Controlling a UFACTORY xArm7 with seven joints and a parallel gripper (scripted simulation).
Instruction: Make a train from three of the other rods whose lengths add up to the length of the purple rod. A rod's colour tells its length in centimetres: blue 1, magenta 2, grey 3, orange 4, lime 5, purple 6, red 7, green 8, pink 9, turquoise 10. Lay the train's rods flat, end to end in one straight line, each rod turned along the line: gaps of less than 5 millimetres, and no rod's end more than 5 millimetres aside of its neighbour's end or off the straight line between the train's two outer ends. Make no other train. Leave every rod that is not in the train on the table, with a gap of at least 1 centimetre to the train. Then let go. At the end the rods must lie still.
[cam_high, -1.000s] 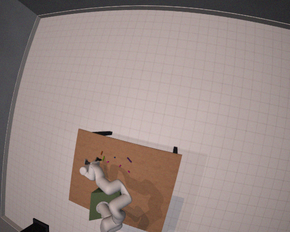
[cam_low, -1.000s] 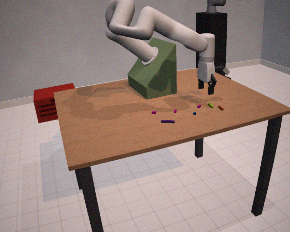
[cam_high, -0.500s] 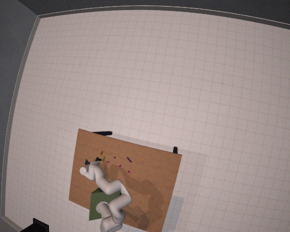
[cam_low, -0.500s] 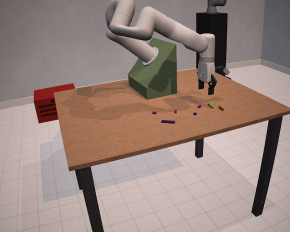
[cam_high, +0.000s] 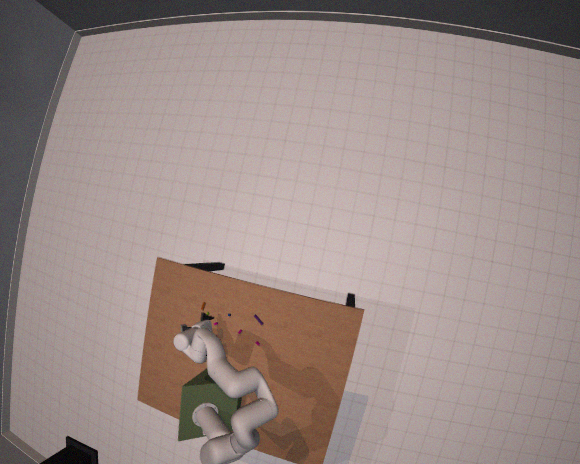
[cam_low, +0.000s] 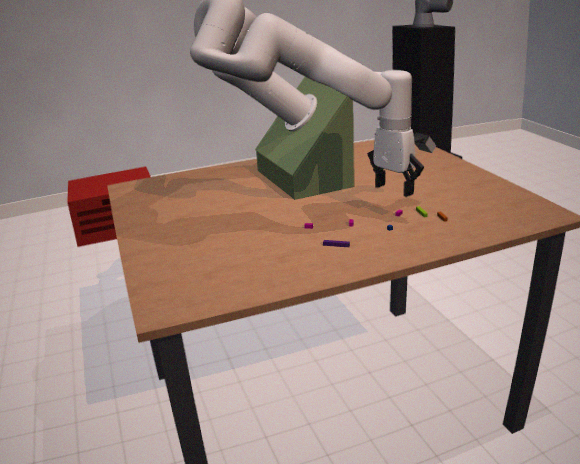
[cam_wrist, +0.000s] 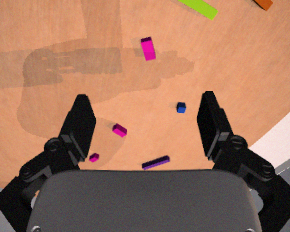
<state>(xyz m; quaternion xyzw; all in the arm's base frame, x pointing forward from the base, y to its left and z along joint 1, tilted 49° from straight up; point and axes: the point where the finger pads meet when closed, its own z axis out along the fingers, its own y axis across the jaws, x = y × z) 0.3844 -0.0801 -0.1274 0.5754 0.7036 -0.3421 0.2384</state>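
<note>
My gripper (cam_high: 195, 323) (cam_low: 394, 188) (cam_wrist: 145, 106) is open and empty, above the table behind the rods. A magenta rod (cam_high: 216, 323) (cam_low: 398, 213) (cam_wrist: 148, 50) lies nearest it. A second magenta rod (cam_high: 240, 331) (cam_low: 351, 222) (cam_wrist: 119, 130) and a third magenta rod (cam_high: 257, 343) (cam_low: 309, 226) (cam_wrist: 94, 157) lie apart from it. The blue rod (cam_high: 229, 315) (cam_low: 390, 227) (cam_wrist: 181, 108) lies alone. The purple rod (cam_high: 258, 319) (cam_low: 336, 243) (cam_wrist: 156, 162) lies apart. The lime rod (cam_high: 207, 313) (cam_low: 421, 211) (cam_wrist: 199, 7) lies beside the orange rod (cam_high: 203, 306) (cam_low: 442, 216) (cam_wrist: 263, 4), not touching.
The rods lie on the wooden table (cam_high: 300, 350) (cam_low: 225, 285). The green arm base (cam_high: 187, 410) (cam_low: 325, 160) stands at the table's rear edge. A red cabinet (cam_low: 90, 205) and a black pedestal (cam_low: 432, 75) stand beyond the table.
</note>
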